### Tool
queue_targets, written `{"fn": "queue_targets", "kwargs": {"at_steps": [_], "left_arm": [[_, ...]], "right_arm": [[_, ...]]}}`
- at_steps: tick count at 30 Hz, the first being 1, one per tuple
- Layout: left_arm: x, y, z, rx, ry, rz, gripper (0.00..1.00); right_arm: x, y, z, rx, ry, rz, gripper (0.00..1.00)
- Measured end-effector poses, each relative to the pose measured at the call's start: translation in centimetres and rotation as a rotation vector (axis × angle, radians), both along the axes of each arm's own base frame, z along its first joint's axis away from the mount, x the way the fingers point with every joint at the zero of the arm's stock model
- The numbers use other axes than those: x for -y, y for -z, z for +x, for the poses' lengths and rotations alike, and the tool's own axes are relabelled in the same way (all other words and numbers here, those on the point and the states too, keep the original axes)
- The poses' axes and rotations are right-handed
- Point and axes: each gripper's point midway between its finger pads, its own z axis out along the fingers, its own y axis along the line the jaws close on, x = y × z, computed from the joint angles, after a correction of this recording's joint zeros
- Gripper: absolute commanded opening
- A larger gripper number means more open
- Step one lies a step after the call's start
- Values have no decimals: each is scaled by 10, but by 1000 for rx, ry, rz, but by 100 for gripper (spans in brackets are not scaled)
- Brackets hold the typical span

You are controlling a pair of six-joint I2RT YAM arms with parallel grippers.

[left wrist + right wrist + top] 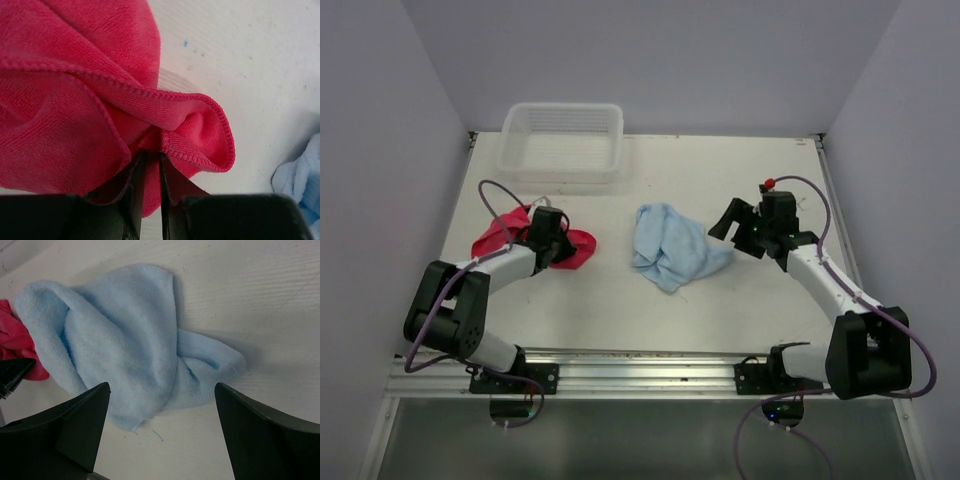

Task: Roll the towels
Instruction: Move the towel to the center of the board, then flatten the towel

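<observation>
Red towel (pixel 75 100), edge pinched in L end effector (pixel 150 162)

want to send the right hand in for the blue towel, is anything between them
Nothing visible does. The right hand hangs open just off the blue towel's right edge, only bare table between them. The red towel, pinched in the left hand, lies on the blue one's other side.
</observation>
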Motion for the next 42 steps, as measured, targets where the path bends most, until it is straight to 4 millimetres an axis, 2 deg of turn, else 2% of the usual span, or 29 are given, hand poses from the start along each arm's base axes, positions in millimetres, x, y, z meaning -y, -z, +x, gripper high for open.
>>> {"fn": "queue_targets", "kwargs": {"at_steps": [4, 5, 6, 10, 13, 15, 17, 19, 22, 24, 26, 32, 36, 38, 42], "left_arm": [[-39, 1, 10, 13, -128, -73, 26], [-43, 1, 10, 15, -140, -74, 28], [-56, 0, 12, 16, -177, -72, 32], [-89, -6, 13, 25, -260, -62, 47], [-103, -13, 13, 43, -284, -56, 55], [-103, -24, 15, 77, -267, -69, 59], [-93, -37, 19, 120, -226, -78, 61], [-76, -49, 22, 155, -165, -75, 64], [-30, -63, 29, 195, -28, -83, 65], [8, -71, 32, 215, 83, -114, 67], [32, -71, 32, 219, 153, -146, 68], [86, -50, 23, 181, 312, -233, 71], [131, -60, 15, 234, 453, -322, 72], [146, -66, 13, 265, 510, -361, 73], [162, -69, 11, 295, 574, -405, 73]], "right_arm": [[-8, 9, -3, -21, -30, 8, 89], [-11, 11, -4, -26, -38, 10, 89], [-13, 12, -5, -28, -46, 12, 89], [-24, 17, -5, -36, -81, 21, 87], [-32, 20, -7, -39, -104, 19, 85], [-37, 22, -9, -41, -122, 18, 83], [-44, 22, -12, -42, -141, 17, 82], [-51, 25, -15, -49, -163, 11, 80], [-59, 34, -20, -76, -188, 3, 76], [-61, 40, -22, -96, -188, -2, 75], [-59, 44, -22, -107, -178, -11, 75], [-55, 46, -20, -107, -161, -29, 74], [-53, 47, -21, -111, -156, -37, 74], [-53, 47, -21, -111, -155, -38, 74], [-53, 47, -20, -110, -154, -42, 74]]}}
